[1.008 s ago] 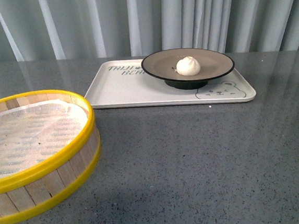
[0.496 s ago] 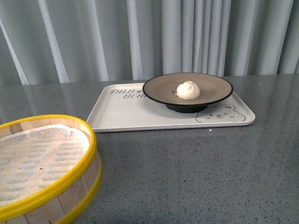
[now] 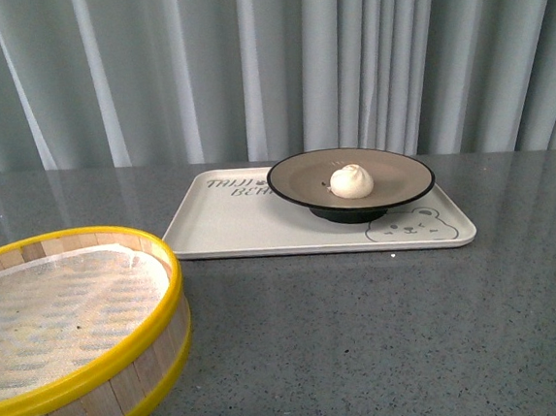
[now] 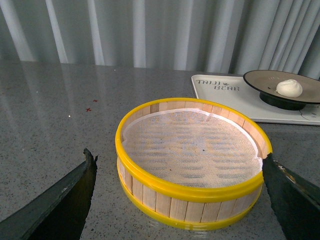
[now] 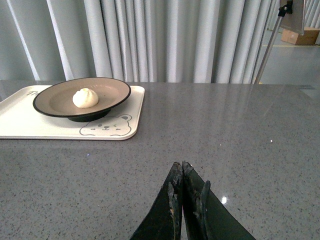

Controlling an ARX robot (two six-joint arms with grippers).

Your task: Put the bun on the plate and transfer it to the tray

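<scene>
A round bamboo steamer [image 3: 70, 333], slatted wood banded in yellow and lined with white mesh cloth, sits at the left of a speckled grey bench [image 3: 367, 336]; close behind it to the right lies the tray [image 3: 231, 227], a cream-white rounded rectangle printed with grey lettering whose visible part reads "TAIJI BEAR" in the left wrist view, and with a grey bear face [image 3: 416, 223] at its near right corner. On the tray's right half stands the plate [image 3: 300, 177], shallow and round, matte grey-brown inside with a black rim, and on it rests the bun [image 3: 351, 181], small, white and pleated at the top. Pale pleated curtains [image 3: 246, 65] hang behind the bench. The front view shows neither arm. The left wrist view shows the left gripper [image 4: 180, 200] with its dark fingers [image 4: 60, 200] spread wide on either side of the steamer, grasping nothing. The right wrist view shows the right gripper [image 5: 184, 172] with fingers [image 5: 172, 205] pressed together and empty above bare bench, plus a tripod leg [image 5: 270, 42] and a cardboard box [image 5: 300, 36] beyond the bench.
</scene>
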